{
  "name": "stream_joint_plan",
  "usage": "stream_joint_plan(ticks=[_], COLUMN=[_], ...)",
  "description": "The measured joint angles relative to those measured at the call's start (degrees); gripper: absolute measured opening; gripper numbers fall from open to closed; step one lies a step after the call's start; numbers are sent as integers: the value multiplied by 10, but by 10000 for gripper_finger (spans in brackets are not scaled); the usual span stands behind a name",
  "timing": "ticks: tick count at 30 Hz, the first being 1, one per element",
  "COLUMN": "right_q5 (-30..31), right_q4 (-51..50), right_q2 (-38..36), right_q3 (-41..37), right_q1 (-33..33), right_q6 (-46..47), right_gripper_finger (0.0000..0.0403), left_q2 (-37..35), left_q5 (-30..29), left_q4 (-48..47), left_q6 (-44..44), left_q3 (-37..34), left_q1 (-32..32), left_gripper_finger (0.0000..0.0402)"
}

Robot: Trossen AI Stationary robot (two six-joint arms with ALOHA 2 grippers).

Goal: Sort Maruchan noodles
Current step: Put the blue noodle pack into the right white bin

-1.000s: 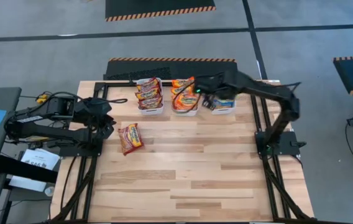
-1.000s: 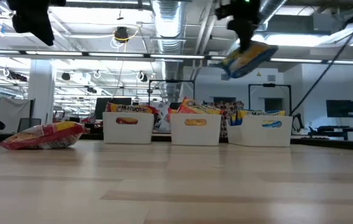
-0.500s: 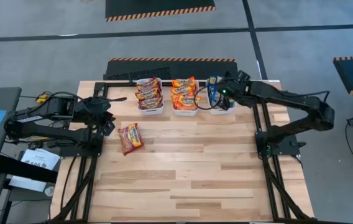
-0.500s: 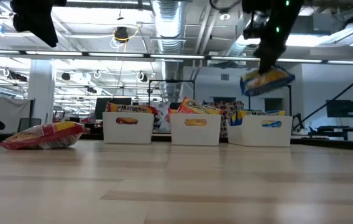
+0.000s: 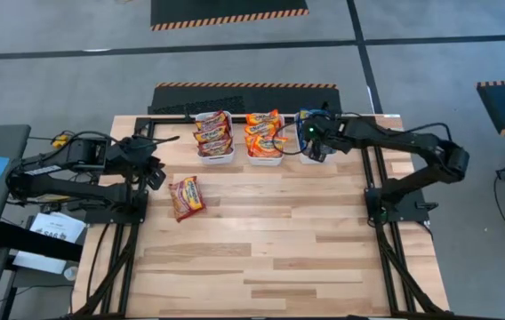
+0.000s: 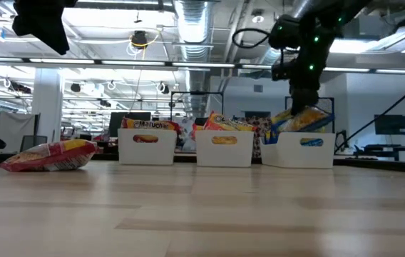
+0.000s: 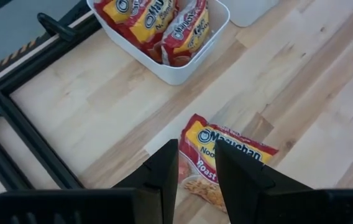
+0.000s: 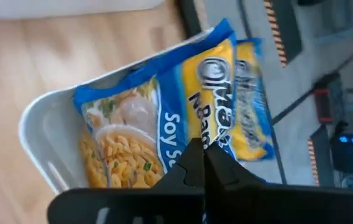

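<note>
A maroon noodle packet [image 5: 186, 197] [image 7: 226, 160] lies flat on the wooden table at the left. Just left of it and above it, my left gripper [image 5: 150, 169] [image 7: 196, 177] hangs open with nothing between its fingers. At the far edge stand three white bins: the left [image 5: 214, 159] holds maroon packets, the middle [image 5: 264, 162] orange ones, the right [image 5: 324, 159] [image 8: 36, 134] blue ones. My right gripper [image 5: 310, 138] [image 6: 304, 106] is shut on a blue packet [image 8: 164, 118] [image 6: 302, 120] at the right bin's mouth. My right gripper pinches the blue packet between its two fingers at one long edge [image 8: 194, 142], about midway along it. The fingers slant down from above. The packet hangs tilted below them over the right bin's opening; whether it rests on the blue packet [image 8: 251, 102] inside, I cannot tell.
Black frame rails [image 5: 146, 124] run along the table's left, right and far edges. The broad wooden top [image 5: 261, 240] in front of the bins carries only the maroon packet. The left bin [image 7: 183, 68] stands close beyond my left gripper.
My right gripper has carried the blue packet down and slightly toward the table's right edge, to the right bin's mouth. The packet has stayed in the fingers and hangs much lower than before.
</note>
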Motion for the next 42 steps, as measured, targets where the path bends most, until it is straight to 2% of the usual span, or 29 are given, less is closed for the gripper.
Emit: stream_joint_plan(ticks=[8,14,17,23,31,35,37,39,42], right_q5=[-16,-19,0,0,2,0,-35,-100,-191], right_q4=[-9,3,2,-24,-73,-170,-244,-298,-317], right_q2=[66,71,71,71,60,46,37,28,18], right_q3=[1,1,1,4,61,119,153,174,178], right_q1=[11,30,32,31,31,32,30,24,14], right_q6=[-17,-14,2,0,44,94,161,235,328], right_gripper_finger=[9,10,12,50,91,92,93,93,93], left_q2=[0,0,0,0,0,0,0,0,0], left_q5=[-4,-4,-4,-3,1,1,1,0,-2], left_q4=[0,0,0,0,0,0,0,0,0], left_q6=[-5,-5,4,5,4,4,4,5,8], left_q3=[0,0,0,0,0,0,0,0,0], left_q1=[0,0,0,0,0,0,0,0,0], left_gripper_finger=[91,91,91,91,91,91,91,91,91])
